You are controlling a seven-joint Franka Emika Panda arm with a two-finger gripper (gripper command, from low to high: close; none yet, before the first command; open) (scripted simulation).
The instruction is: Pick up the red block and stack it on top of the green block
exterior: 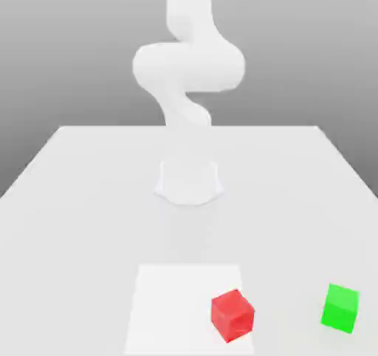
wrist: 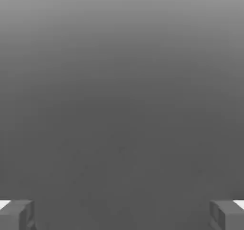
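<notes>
The red block [exterior: 232,315] sits on the table near the front, a little toward the exterior view's right, turned slightly askew. The green block [exterior: 340,308] rests on the table further toward the exterior view's right, apart from the red one. In the hand view my gripper [wrist: 122,215] is open, its two grey fingertips [wrist: 17,214] standing far apart with nothing between them and plain grey background beyond. The white arm [exterior: 188,66] rises from its base and bends upward out of the exterior view.
The arm's round base [exterior: 188,181] stands mid-table behind the blocks. The red block lies on the corner of a brighter white square patch [exterior: 170,303]. The light grey table [exterior: 74,199] spreads wide on both sides.
</notes>
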